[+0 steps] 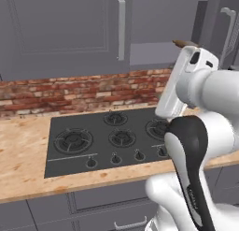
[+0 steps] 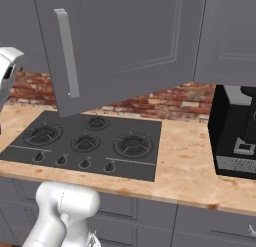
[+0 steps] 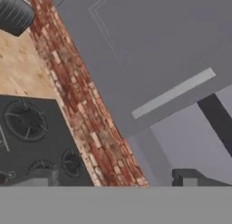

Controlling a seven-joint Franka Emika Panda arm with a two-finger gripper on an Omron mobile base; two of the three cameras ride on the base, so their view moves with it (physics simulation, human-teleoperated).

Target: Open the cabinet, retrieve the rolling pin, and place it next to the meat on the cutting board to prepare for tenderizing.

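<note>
The cabinet [image 2: 115,41] stands open, its door swung out over the hob with the long silver handle [image 2: 67,56] facing me. In the left base view its open compartment [image 1: 154,24] lies between a shut neighbour door and the swung door [image 1: 217,24]. A brown wooden end of the rolling pin [image 1: 184,43] pokes out at the compartment's bottom, just above my raised hand. My gripper [image 3: 117,177] is open with nothing between its fingertips [image 3: 190,177], facing the shut door's handle [image 3: 174,94] and the compartment beside it. The meat and the cutting board are out of view.
A black gas hob [image 1: 107,136] is set in the wooden counter [image 1: 23,150] below a red brick backsplash [image 1: 70,92]. A black coffee machine [image 2: 235,131] stands at the right. A dark grey ribbed round object [image 3: 13,12] sits on the counter. Grey drawers [image 2: 150,211] run underneath.
</note>
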